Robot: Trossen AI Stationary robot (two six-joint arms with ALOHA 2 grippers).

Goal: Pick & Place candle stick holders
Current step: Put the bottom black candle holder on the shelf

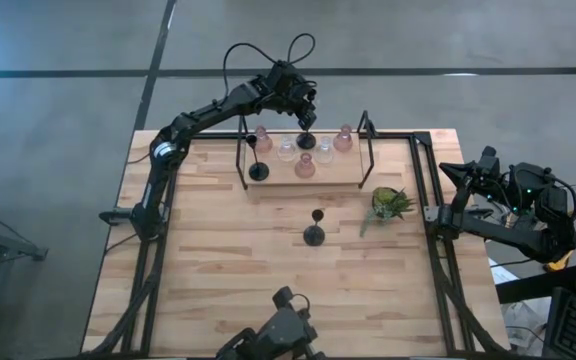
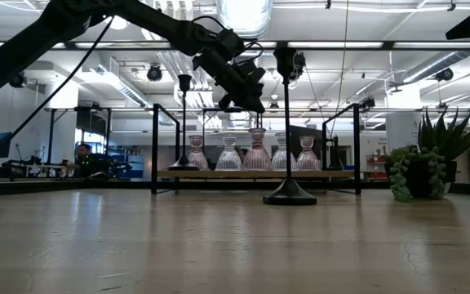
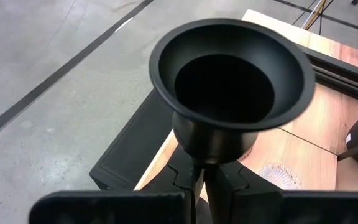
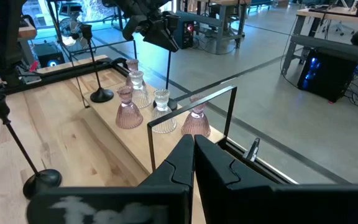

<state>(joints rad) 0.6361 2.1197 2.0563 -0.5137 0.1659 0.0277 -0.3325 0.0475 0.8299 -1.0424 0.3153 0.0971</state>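
- Left tool (image 1: 306,112) is at the far side of the bench (image 1: 218,270), over the back of the raised tray (image 1: 353,180), clamped on the thin stem of a black candle stick holder (image 3: 232,81); the left wrist view shows the cup just above the closed fingers (image 3: 225,186).
- Grip sits high on the stem, probably so the round base hangs free and the holder stays upright for setting down.
- In the right wrist view the held stem runs down to the tray behind the glass ones; can't tell if the base touches.
- Second black holder (image 1: 258,170) stands at the tray's left end, upright, apart from the others.
- Third black holder (image 1: 314,234) stands alone mid-bench, well apart from the tray; likely not yet placed.
- Pink holders (image 1: 305,166) and clear glass holders (image 1: 287,150) cluster in the tray's middle, close together, upright, inside the wire frame (image 1: 368,150).
- Green plant (image 1: 390,203) sits on the bench just right of the tray, not part of the job.
- Right tool (image 4: 191,155) is parked off the bench's right edge, fingers closed on nothing, waiting.
- Risk: the held base could knock the nearby glass holders on the way down.
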